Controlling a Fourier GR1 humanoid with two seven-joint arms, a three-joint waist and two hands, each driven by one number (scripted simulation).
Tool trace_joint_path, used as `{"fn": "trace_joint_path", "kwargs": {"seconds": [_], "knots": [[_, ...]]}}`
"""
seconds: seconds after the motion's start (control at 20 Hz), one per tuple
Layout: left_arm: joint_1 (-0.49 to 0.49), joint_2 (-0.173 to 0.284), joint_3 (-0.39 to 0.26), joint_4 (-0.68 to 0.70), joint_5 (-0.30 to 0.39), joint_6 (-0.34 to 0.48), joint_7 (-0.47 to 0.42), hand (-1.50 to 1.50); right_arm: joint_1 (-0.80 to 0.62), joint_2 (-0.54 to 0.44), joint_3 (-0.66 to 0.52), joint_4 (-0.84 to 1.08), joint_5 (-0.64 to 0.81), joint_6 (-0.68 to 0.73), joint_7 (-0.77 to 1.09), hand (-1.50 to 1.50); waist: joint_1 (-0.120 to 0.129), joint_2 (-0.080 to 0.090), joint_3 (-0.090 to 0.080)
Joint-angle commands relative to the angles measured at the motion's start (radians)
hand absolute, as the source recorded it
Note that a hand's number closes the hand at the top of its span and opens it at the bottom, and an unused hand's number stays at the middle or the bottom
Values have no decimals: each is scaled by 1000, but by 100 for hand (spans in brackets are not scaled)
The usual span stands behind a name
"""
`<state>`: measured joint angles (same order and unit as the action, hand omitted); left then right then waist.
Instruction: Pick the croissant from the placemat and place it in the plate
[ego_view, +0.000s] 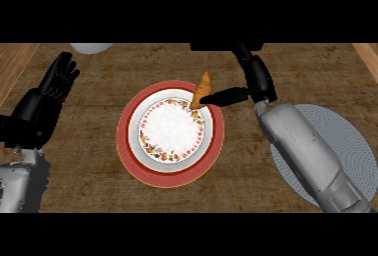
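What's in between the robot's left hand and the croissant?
In the head view, bare wooden counter and the plate's red rim lie between the open left hand and the croissant, which the right hand holds at the plate's far edge.

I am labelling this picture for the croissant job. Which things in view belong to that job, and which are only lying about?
Belong to the job:
- croissant, held at the plate's upper rim
- plate
- placemat, grey, at right
- right hand, fingers curled on the croissant

Only lying about:
- white object at the top edge
- left hand, resting open at left
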<state>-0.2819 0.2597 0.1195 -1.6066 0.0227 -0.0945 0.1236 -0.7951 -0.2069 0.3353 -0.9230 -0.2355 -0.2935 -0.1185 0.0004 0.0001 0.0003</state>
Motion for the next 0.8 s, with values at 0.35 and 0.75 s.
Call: {"fn": "trace_joint_path", "kwargs": {"seconds": [0.35,0.75], "knots": [[8,-4,6,-46,-8,-4,19,0,150,-211,-172,23,-13,290,-173,-150,4,1,0],[-7,-11,23,-15,-2,-18,27,0,176,-252,-250,54,70,362,-255,-150,4,1,0]]}}
